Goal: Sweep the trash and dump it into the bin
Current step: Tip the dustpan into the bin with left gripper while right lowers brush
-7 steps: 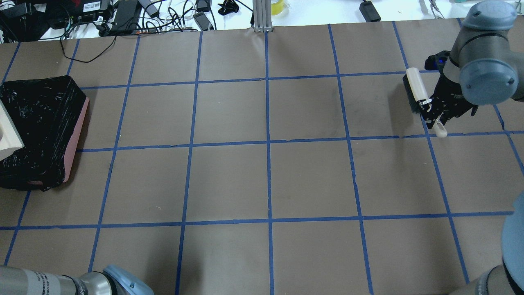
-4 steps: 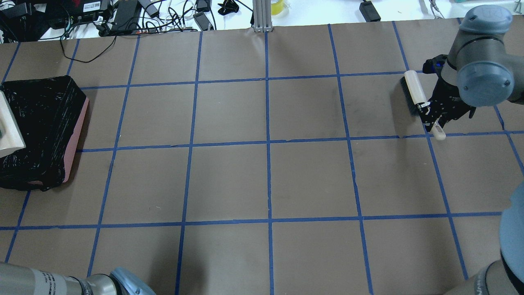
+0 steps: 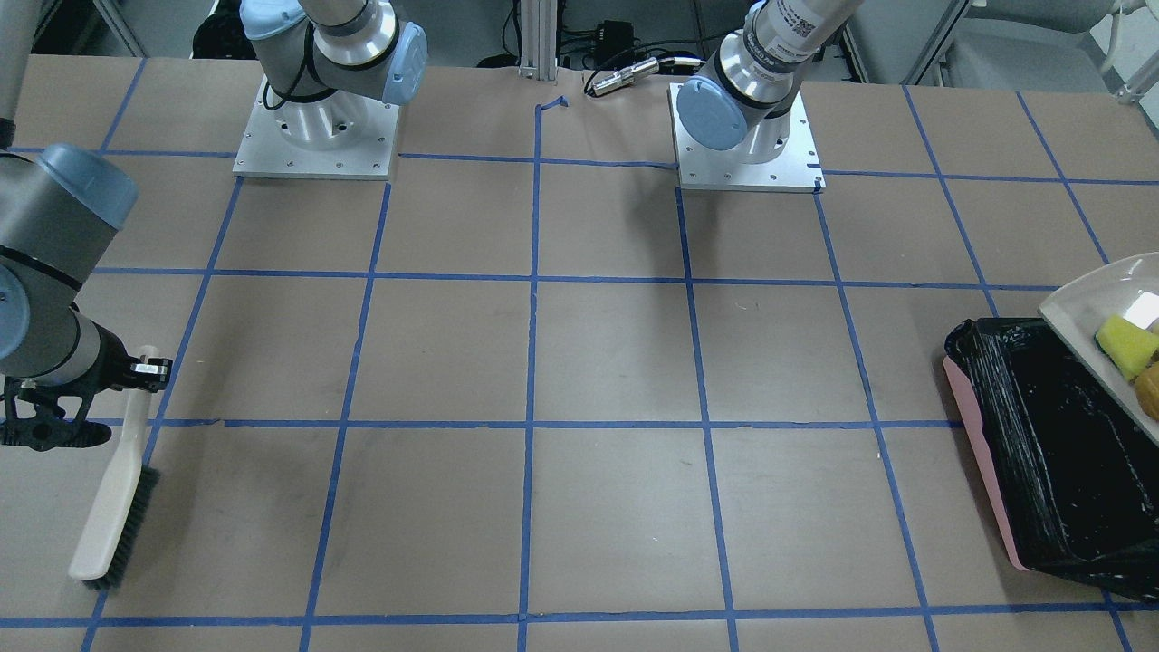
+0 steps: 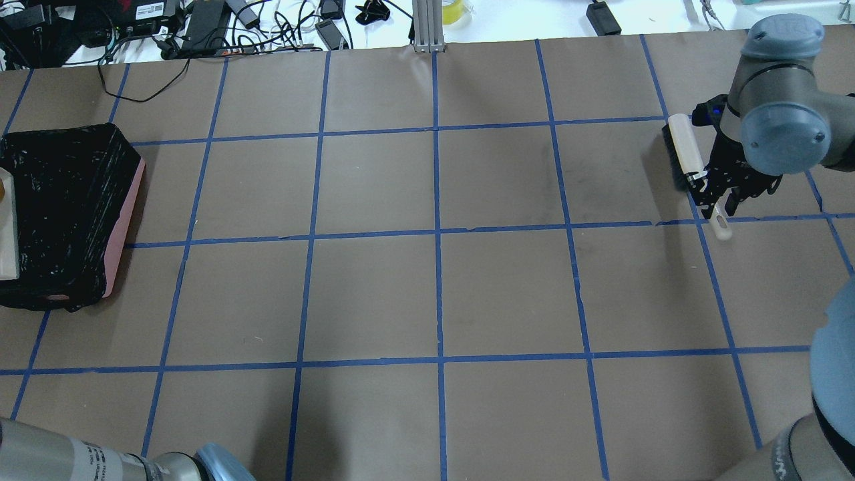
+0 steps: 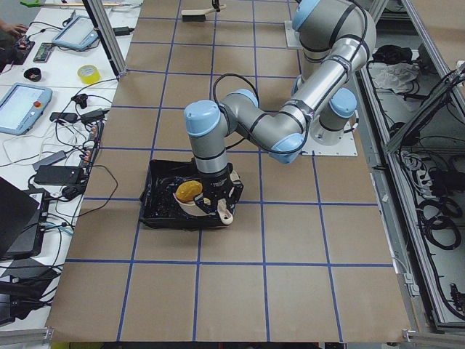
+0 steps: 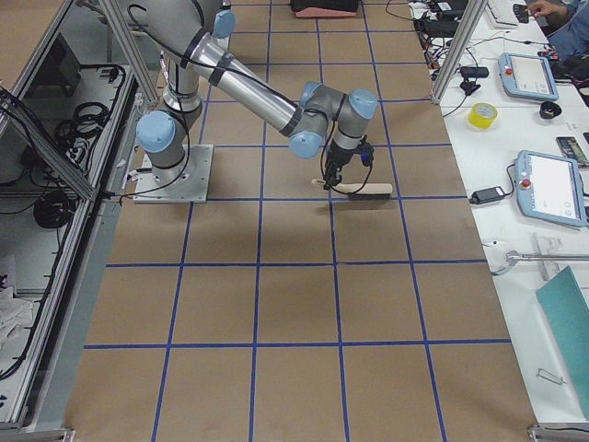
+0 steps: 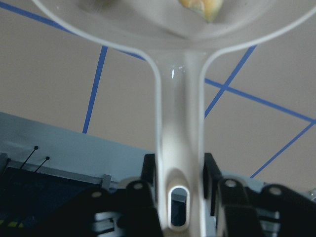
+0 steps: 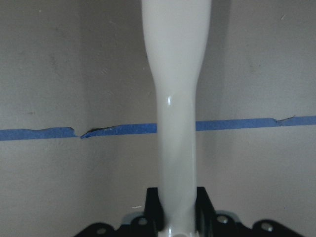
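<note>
jaws of left gripper [image 7: 180,170] clamped on dustpan [image 3: 1091,297] handle; i see it held over bin [image 3: 982,471], yellow-green wedge [image 3: 1125,348] and amber piece [image 3: 1150,389] in it. right gripper [image 8: 178,200] pinches brush [image 3: 113,507] handle, well apart from bin, at opposite table [image 3: 616,362] end.

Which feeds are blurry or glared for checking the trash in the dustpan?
Left wrist view: dustpan and trash soft, cropped at top edge. Front-facing view: yellow-green wedge sharp, bright white patch beside it. Exterior left view: amber piece clear, small.

Dustpan [image 3: 1085,306] and amber piece [image 3: 1150,391] are cut by the edge.
</note>
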